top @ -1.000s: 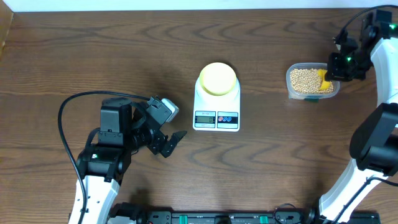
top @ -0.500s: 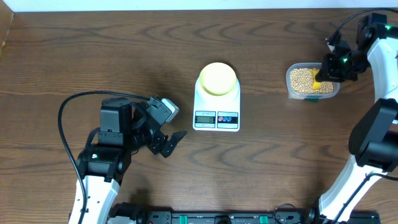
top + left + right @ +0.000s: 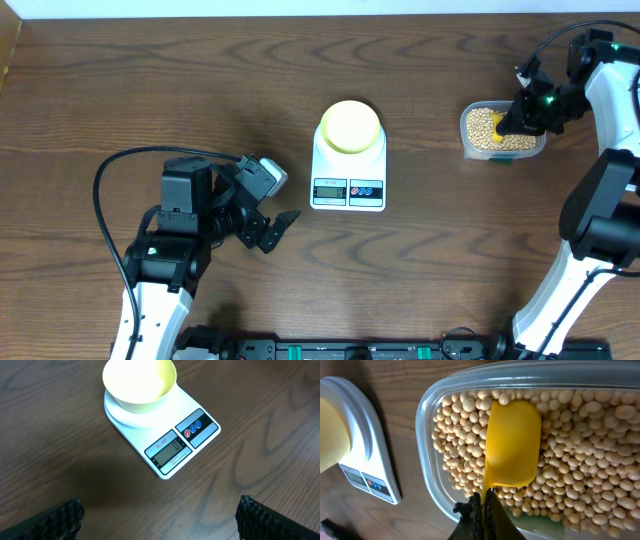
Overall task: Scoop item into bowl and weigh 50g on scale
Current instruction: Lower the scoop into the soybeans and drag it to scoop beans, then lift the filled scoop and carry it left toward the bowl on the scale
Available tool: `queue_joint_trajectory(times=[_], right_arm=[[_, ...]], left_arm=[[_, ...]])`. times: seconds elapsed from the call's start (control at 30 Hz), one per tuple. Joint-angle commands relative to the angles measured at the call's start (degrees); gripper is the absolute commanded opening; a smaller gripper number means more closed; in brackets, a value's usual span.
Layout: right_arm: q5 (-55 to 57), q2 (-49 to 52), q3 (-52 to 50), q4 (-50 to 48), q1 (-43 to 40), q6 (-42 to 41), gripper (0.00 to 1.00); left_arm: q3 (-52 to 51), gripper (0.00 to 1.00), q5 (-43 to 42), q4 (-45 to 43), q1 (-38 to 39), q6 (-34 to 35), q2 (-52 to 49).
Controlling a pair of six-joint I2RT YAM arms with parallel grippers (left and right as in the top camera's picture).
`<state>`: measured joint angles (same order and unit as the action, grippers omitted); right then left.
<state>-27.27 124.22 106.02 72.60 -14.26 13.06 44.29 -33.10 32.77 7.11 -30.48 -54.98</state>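
The pale yellow bowl (image 3: 350,126) stands empty on the white scale (image 3: 349,180), whose display reads 0 in the left wrist view (image 3: 175,446); the bowl (image 3: 139,384) shows there too. Tan beans (image 3: 580,465) fill a clear tub (image 3: 470,140) at the right. My right gripper (image 3: 518,122) is shut on the handle of a bright yellow scoop (image 3: 512,442), whose cup lies on the beans, open side down. In the right wrist view the jaws (image 3: 484,502) pinch the handle. My left gripper (image 3: 270,232) is open and empty, left of the scale, above bare table.
The clear tub's rim (image 3: 427,467) sits close to the scale's edge (image 3: 365,435) in the right wrist view. A black cable (image 3: 110,170) loops over the table by the left arm. Wooden table surface surrounds the scale.
The right gripper has moved left over the tub with the scoop, from the tub's right edge toward its middle. The left arm has not moved.
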Motion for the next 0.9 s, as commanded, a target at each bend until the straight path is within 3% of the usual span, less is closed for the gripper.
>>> queue_joint_trajectory(times=[0.0,0.33,0.87], right_arm=[[-5.5,2.3,-0.5,0.5,-0.7,1.9,0.01],[-19.8,2.3,-0.4,3.7,-8.2,5.1,0.01],[-27.7,2.3,-0.4,7.8,-17.7,9.2,0.01]], left_arm=[[0.6,0.99,-0.8,-0.1,-0.3,-0.4,-0.1],[0.6,0.99,-0.8,-0.1,-0.3,-0.4,-0.1],[0.6,0.99,-0.8,-0.1,-0.3,-0.4,-0.1]])
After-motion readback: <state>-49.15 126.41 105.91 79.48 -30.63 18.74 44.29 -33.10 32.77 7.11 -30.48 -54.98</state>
